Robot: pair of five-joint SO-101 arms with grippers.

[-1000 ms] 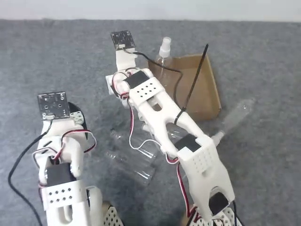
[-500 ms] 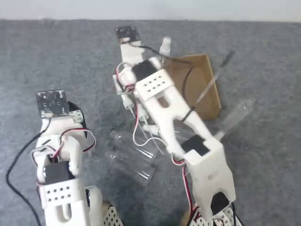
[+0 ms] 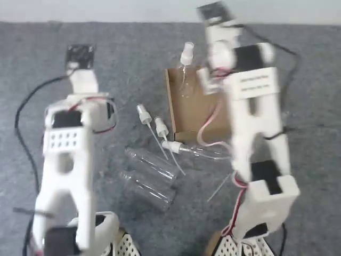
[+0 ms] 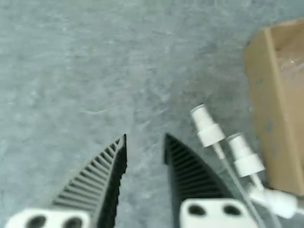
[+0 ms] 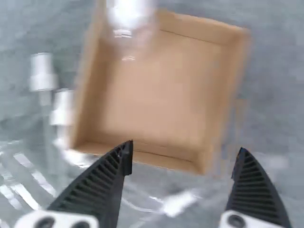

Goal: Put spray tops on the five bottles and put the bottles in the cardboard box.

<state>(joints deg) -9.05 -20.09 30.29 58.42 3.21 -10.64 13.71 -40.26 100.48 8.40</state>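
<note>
Soft, even light covers my bench [image 3: 32, 64]; shadows are faint and short, and the clear bottles [image 3: 152, 164] carry thin white glints.

Four bottles [image 3: 151, 163], four tops [image 3: 143, 112], one box [image 3: 189, 114]

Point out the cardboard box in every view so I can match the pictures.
High view: cardboard box at upper centre, right of the spray tops.
Left wrist view: cardboard box at the picture's edge, past the spray tops.
Right wrist view: cardboard box just ahead of the right gripper, fingers open.
Shared landmark: the loose spray tops beside its wall.
</note>
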